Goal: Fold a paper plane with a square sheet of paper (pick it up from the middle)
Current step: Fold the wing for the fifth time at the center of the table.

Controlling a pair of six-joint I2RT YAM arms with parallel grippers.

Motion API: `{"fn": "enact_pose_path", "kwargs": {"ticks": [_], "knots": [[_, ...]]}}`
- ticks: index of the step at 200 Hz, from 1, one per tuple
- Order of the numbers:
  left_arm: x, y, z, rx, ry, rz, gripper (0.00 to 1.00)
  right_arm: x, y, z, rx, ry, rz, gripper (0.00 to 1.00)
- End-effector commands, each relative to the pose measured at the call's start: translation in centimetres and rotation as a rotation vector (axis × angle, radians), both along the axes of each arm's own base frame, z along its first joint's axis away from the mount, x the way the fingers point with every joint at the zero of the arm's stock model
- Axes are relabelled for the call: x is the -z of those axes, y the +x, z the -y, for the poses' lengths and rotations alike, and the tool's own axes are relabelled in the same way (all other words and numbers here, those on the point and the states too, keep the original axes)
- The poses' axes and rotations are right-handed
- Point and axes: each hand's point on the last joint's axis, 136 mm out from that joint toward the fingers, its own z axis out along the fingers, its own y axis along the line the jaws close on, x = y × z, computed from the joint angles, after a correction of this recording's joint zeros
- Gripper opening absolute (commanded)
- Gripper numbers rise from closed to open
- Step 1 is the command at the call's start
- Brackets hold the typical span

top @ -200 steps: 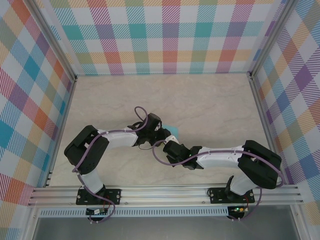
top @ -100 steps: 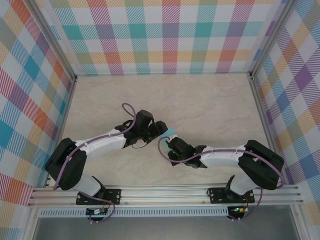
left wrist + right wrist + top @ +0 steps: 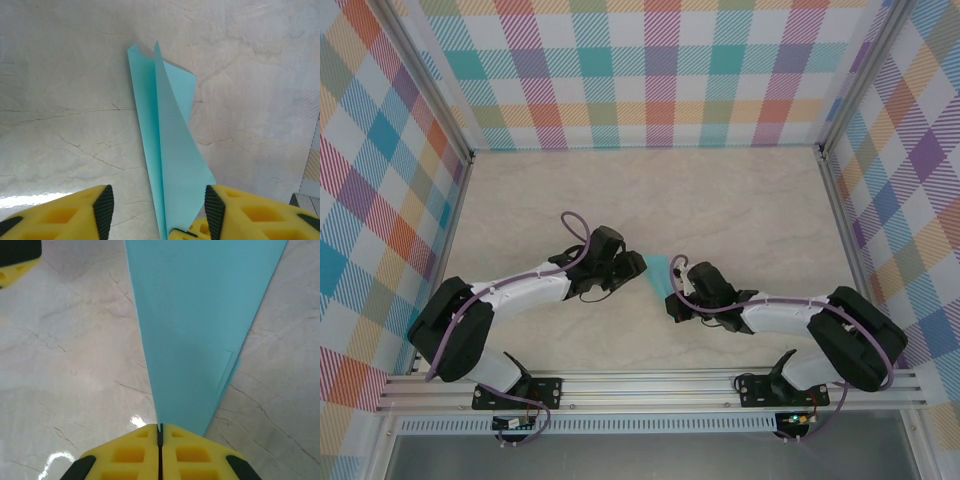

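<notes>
I judged the folding nearly done: the slim, pointed, light turquoise paper plane [image 3: 660, 272] showed a centre crease and layered wings, and it was held on edge over the pale marbled table [image 3: 750, 200] between the arms. The right gripper [image 3: 160, 432] was pinched tight on one end. The left gripper [image 3: 159, 210] had its jaws apart either side, gripping nothing. I reckoned only spreading the wings and setting it down remained.

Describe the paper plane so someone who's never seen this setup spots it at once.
Start at the middle of the marble-look table, where the two arms converge. The paper plane is the slim folded dart there, pinched by the shut right claw, the open left claw astride it. Its plain turquoise sets it apart from the black-and-white arms and yellow fingers.
</notes>
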Motion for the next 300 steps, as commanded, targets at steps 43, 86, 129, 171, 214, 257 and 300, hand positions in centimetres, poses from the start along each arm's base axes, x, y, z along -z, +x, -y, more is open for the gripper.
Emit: {"fn": "enact_pose_path", "kwargs": {"ticks": [43, 86, 129, 171, 214, 257, 300], "knots": [[-0.2, 0.4, 1.5, 0.042, -0.087, 0.015, 0.40, -1.0, 0.3, -0.9, 0.011, 0.236, -0.133, 0.07], [0.1, 0.3, 4.2, 0.142, -0.185, 0.004, 0.38, -0.4, 0.5, -0.3, 0.040, 0.286, -0.208, 0.06], [0.3, 0.8, 6.0, 0.198, -0.245, 0.021, 0.37, -0.1, 0.8, 0.4, 0.076, 0.300, -0.255, 0.07], [0.3, 1.0, 7.4, 0.246, -0.299, 0.032, 0.38, 0.6, 1.0, 0.9, 0.098, 0.291, -0.292, 0.07], [0.6, 1.0, 7.9, 0.266, -0.313, 0.031, 0.39, 1.1, 0.9, 1.0, 0.107, 0.284, -0.311, 0.08], [1.1, 1.1, 8.8, 0.299, -0.333, 0.021, 0.40, 1.2, 1.0, 1.2, 0.113, 0.284, -0.319, 0.08], [2.6, 1.4, 8.6, 0.298, -0.290, 0.014, 0.40, 1.2, 1.0, 1.4, 0.119, 0.274, -0.321, 0.13]]}}
